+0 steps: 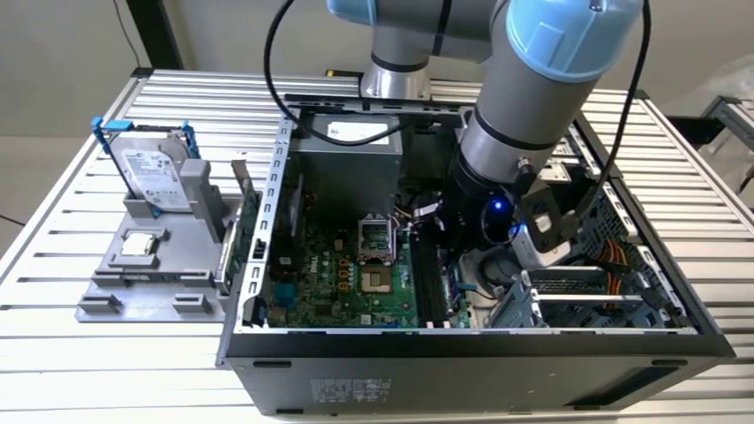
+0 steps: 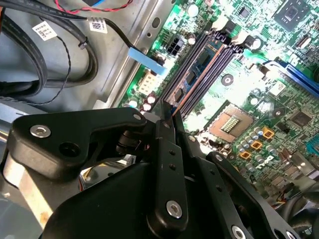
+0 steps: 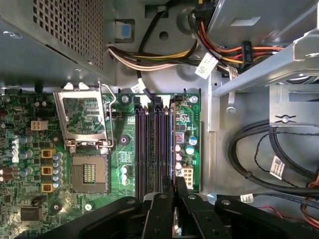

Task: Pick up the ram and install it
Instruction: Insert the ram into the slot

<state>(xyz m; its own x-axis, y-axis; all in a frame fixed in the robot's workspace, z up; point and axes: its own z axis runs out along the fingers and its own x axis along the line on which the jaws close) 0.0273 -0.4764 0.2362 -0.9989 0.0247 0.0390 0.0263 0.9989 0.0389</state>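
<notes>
Alignment matters most as I keep the pincer (image 3: 174, 191), clamped on the ram (image 3: 175, 224), square over the memory slots (image 3: 154, 144) toward twelve o'clock.

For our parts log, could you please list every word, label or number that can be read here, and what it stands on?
No text can be quoted; all print is too small or blurred.
White label on the hard drive: unreadable.
White sticker on the power supply: unreadable.
Sticker on the computer case: unreadable.
White cable tags in both wrist views: unreadable.
</notes>
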